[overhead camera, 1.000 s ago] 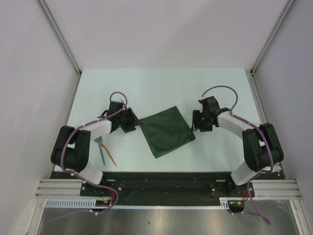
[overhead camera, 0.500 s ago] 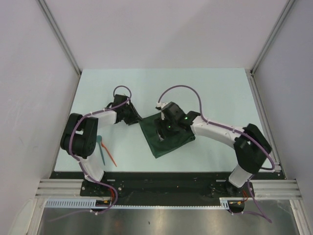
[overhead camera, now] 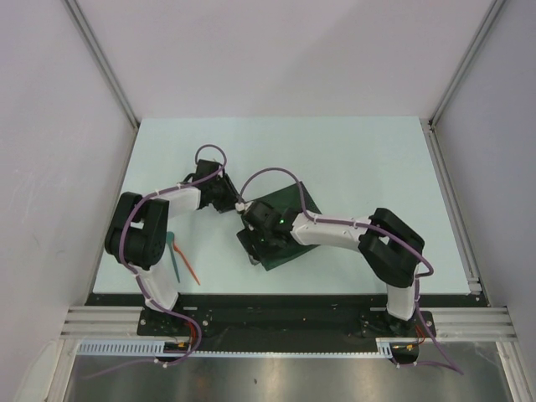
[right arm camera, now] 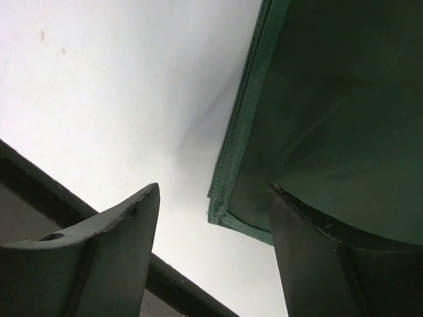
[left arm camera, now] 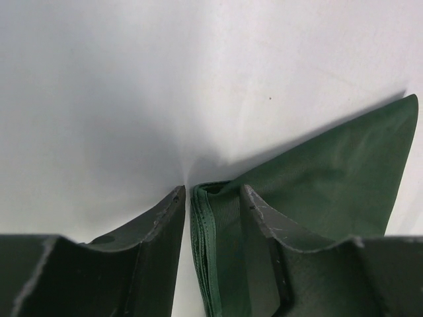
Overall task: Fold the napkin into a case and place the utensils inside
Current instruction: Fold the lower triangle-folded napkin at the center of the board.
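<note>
The left pincer stands partly open and holds nothing. Its dark, scuffed fingers straddle the napkin's stacked hems at one corner, one finger on the cloth and the other on the bare pale table. The right pincer gapes wider, also with nothing in it. One finger is over the green cloth, the other over the table, and the napkin's near corner lies between them. From there the napkin spreads out as a soft, matte, dark green folded sheet with layered stitched edges. It lies diagonal to the table's sides, one corner pointing away from the arms. The forearm across it hides its long axis. The right arm reaches low and far to the left over the cloth. The left arm is bent with its elbow out to the left. The utensils, one teal and one orange-red, are thin plastic sticks lying on the near side and to the left of the left pincer, their near ends splayed apart.
</note>
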### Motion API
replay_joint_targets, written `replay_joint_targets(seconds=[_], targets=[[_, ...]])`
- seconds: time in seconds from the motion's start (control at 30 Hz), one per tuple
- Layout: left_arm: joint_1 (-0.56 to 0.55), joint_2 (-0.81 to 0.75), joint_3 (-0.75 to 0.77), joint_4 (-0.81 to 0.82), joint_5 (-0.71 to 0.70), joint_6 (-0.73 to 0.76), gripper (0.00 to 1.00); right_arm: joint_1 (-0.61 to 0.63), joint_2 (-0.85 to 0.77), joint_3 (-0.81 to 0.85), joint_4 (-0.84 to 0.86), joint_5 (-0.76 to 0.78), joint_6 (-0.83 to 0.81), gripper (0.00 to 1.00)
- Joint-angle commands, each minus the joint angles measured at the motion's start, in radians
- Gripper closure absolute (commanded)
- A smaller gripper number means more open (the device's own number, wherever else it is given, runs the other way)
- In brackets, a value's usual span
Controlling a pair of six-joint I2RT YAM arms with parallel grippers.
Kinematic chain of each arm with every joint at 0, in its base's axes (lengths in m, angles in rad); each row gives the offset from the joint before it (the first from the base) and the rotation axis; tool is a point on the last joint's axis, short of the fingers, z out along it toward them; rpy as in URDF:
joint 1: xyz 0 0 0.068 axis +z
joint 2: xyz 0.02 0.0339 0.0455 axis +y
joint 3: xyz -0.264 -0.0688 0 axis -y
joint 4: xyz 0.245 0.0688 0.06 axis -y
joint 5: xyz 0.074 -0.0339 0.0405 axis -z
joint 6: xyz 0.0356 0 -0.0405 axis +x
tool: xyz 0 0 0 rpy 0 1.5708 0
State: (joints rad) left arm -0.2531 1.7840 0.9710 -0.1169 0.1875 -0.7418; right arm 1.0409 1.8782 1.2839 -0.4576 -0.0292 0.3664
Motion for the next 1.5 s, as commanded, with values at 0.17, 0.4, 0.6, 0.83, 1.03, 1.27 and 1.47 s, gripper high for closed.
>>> replay_joint_targets(seconds=[0.17, 0.4, 0.6, 0.83, 1.03, 1.27, 1.47], targets=[[-0.002, -0.003, 0.055, -0.093, -0.003, -0.007, 0.47, 0.045, 0.073, 0.068, -0.043, 0.164, 0.046, 0.36], [0.003, -0.050, 0.052, -0.130, -0.005, -0.010, 0.41, 0.054, 0.098, 0.077, -0.059, 0.195, 0.045, 0.46], [0.011, -0.086, 0.041, -0.171, 0.000, -0.010, 0.38, 0.070, 0.133, 0.074, -0.058, 0.227, 0.052, 0.51], [0.012, -0.143, -0.002, -0.175, 0.012, -0.010, 0.34, 0.087, 0.176, 0.080, -0.069, 0.268, 0.060, 0.65], [0.012, -0.164, -0.041, -0.153, 0.041, -0.024, 0.28, 0.087, 0.188, 0.114, -0.095, 0.322, 0.042, 0.89], [-0.008, -0.135, -0.045, -0.124, 0.116, -0.024, 0.29, 0.042, 0.066, 0.063, 0.025, 0.161, 0.032, 1.00], [-0.014, -0.126, -0.041, -0.116, 0.115, -0.031, 0.30, -0.059, -0.057, -0.018, 0.115, -0.020, 0.066, 1.00]])
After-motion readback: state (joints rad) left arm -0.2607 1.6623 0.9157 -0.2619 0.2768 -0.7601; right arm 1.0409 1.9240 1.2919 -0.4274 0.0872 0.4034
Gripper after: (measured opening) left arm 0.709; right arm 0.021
